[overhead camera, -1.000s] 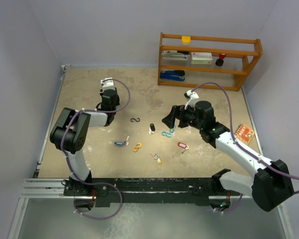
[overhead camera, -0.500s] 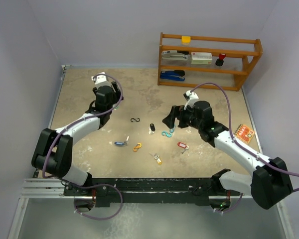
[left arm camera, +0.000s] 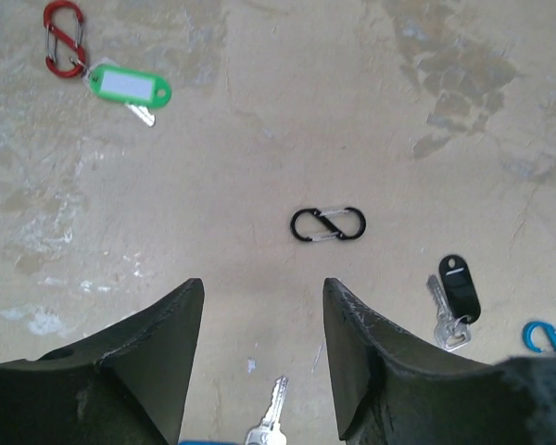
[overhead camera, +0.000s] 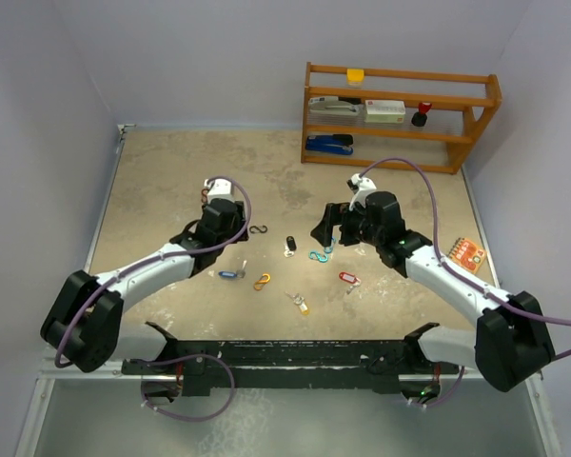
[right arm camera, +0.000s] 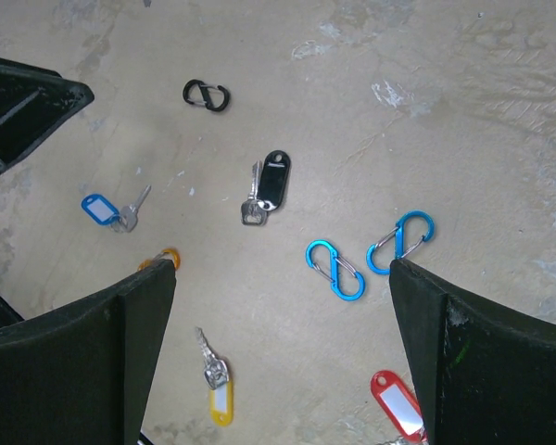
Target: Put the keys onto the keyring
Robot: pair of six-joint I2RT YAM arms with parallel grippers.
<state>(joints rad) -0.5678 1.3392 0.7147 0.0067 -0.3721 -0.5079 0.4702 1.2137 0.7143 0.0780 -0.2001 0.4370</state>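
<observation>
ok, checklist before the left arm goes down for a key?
1. Left gripper open and empty: ok, jaws apart, nothing between them.
2. Right gripper open and empty: ok.
3. Blue key fully in the left wrist view: not ok, only its blade shows at the bottom edge, between the fingers.
4. Black clip clear of the keys: ok, it lies alone.
5. Green key already hooked to red clip: cannot tell, they lie end to end.
</observation>
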